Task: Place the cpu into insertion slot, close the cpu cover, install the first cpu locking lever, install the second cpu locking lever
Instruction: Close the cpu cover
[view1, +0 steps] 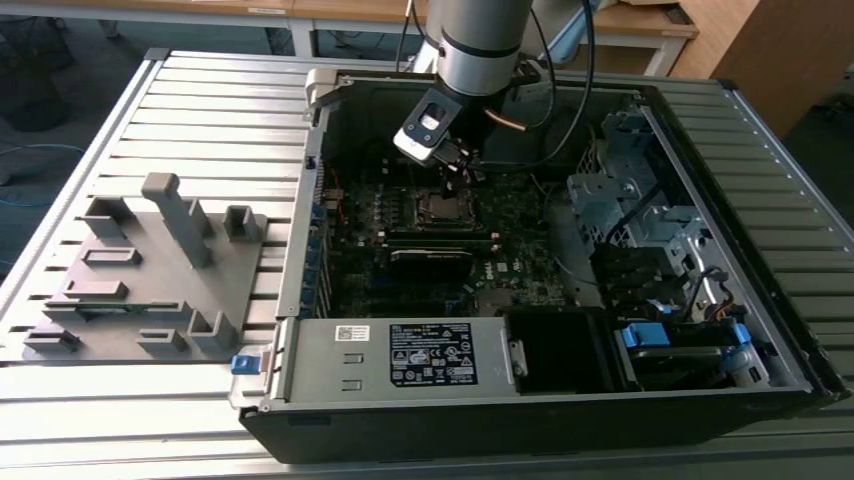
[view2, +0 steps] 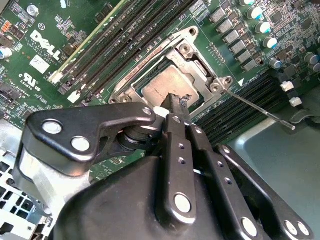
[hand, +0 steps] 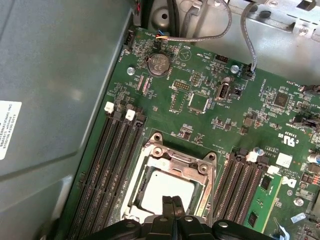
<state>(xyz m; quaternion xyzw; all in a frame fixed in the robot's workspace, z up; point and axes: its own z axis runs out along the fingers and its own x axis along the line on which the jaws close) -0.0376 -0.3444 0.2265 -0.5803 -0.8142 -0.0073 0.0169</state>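
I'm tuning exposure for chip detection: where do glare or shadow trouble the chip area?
First wrist view: the chip glares nearly white on top. Second wrist view: milder sheen, with the gripper covering one edge. Exterior view: the socket lies dim inside the dark case.

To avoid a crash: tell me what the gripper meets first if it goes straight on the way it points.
Most likely the cpu: in the first wrist view the gripper points its shut fingers down at the chip's silver top in the insertion slot. Whether a gap remains is unclear.
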